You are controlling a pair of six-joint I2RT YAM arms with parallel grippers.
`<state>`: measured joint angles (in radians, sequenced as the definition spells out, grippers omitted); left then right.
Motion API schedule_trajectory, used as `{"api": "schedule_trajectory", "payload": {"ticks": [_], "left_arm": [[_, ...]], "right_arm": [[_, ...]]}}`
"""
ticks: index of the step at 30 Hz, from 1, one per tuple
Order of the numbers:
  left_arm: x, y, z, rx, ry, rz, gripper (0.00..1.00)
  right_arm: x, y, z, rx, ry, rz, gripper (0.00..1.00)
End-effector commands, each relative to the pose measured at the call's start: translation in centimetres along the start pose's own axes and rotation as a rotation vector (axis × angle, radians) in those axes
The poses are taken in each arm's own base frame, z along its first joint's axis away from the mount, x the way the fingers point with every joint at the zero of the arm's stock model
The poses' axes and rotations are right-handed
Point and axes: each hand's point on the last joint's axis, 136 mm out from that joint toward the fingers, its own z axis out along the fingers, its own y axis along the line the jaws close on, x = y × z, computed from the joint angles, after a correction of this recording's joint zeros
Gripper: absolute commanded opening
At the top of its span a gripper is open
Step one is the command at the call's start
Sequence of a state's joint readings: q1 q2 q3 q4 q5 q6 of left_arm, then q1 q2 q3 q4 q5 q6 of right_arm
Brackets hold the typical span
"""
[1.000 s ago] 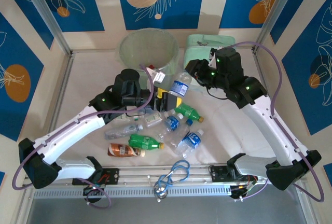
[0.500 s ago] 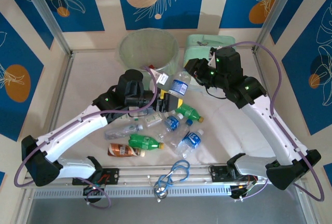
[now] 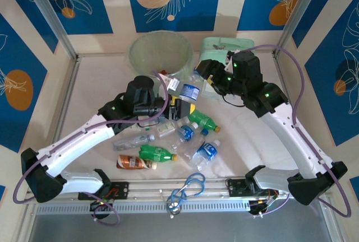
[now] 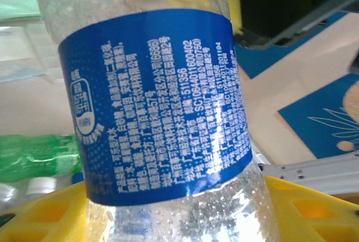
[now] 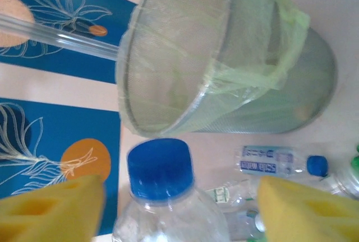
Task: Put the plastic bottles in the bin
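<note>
Pale-green bin [image 3: 140,63] upright — plastic bottles [image 3: 157,153] clustered near it.

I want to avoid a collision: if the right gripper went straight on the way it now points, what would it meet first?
The clear bottle between the open fingers of the right gripper, its blue cap ahead. Beyond it lies the bin, probably; depth is unclear.

bin [image 3: 161,51]: behind bottles [image 3: 159,153] | case [image 3: 223,47]: right of bin | cord loop [image 3: 188,188]: before bottles | bottle [image 3: 192,91]: in left pincer [image 3: 180,106]
</note>
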<state>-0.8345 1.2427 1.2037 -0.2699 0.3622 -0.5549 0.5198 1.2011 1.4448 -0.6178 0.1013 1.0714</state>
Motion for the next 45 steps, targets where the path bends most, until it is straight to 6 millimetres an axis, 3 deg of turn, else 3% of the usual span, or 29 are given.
{"api": "schedule_trajectory", "payload": {"ticks": [1, 5, 9, 16, 19, 24, 30, 36, 45], "left_arm": [[-2.5, 0.1, -2.2, -0.112, -0.072, 0.059, 0.52], [-4.8, 2.0, -4.0, -0.287, -0.113, 0.093, 0.52], [-7.9, 4.2, -5.1, -0.428, -0.137, 0.114, 0.52], [-14.7, 9.0, -5.5, -0.516, -0.190, 0.039, 0.51], [-15.9, 11.9, -5.0, -0.553, -0.179, -0.008, 0.49], [-15.6, 15.9, -3.4, -0.600, -0.119, -0.049, 0.48], [-14.0, 19.0, -2.4, -0.667, -0.032, -0.049, 0.48], [-12.7, 20.0, -2.0, -0.687, 0.018, -0.057, 0.48], [-11.6, 21.2, -1.5, -0.708, 0.061, -0.066, 0.57]], "right_arm": [[-1.8, -1.4, -2.7, 0.111, -0.069, -0.041, 0.97], [-3.1, -3.7, -5.8, 0.196, -0.126, -0.057, 0.99], [-2.2, -5.8, -7.4, 0.226, -0.111, -0.049, 0.99], [1.2, -10.1, -6.5, 0.299, -0.001, -0.015, 0.97], [2.3, -11.5, -6.1, 0.333, 0.036, -0.006, 0.97], [3.5, -13.6, -5.9, 0.389, 0.078, -0.008, 0.97], [5.1, -16.5, -5.5, 0.450, 0.133, 0.013, 0.97], [6.3, -18.8, -5.0, 0.501, 0.175, 0.030, 0.96], [6.7, -19.9, -4.5, 0.526, 0.195, 0.039, 0.96]]}}
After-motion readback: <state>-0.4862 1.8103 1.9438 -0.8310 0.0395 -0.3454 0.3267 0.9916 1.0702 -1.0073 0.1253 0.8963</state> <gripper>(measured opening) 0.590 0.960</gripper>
